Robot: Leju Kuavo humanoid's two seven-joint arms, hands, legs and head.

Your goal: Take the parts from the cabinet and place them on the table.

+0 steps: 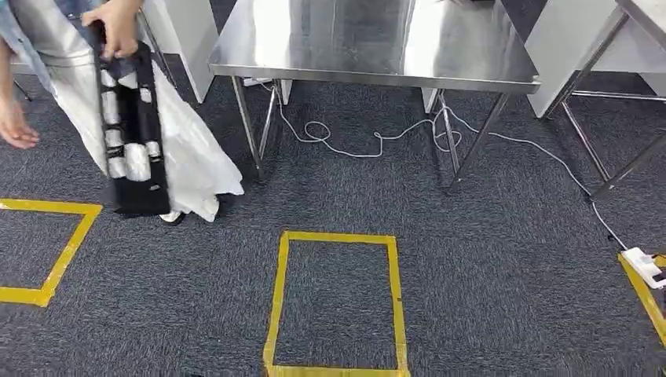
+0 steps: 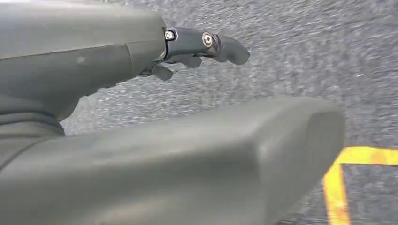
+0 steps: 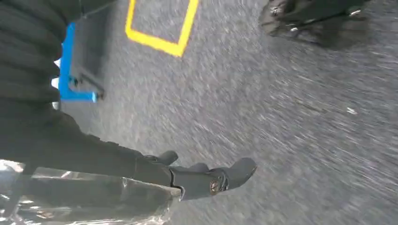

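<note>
Black parts tray (image 1: pixel 133 129) hanging upright

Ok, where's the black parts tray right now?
In the head view, the black parts tray hangs upright at far left from a person's hand, left of the steel table, above the carpet.

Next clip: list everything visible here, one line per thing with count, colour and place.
Table: one, steel, straight ahead; parts of other tables at the far left and right.
Tape boxes: three, yellow, on the grey carpet.
Cable: one, white, looping under the table.
Power strip: one, white, right edge of the floor.
Tray: one, black, holding white parts, carried by a person at the left.
Blue frame: one, on the floor.
Left hand: grey, holds nothing, above the carpet.
Right hand: dark, holds nothing; clear wrap beside it.
</note>
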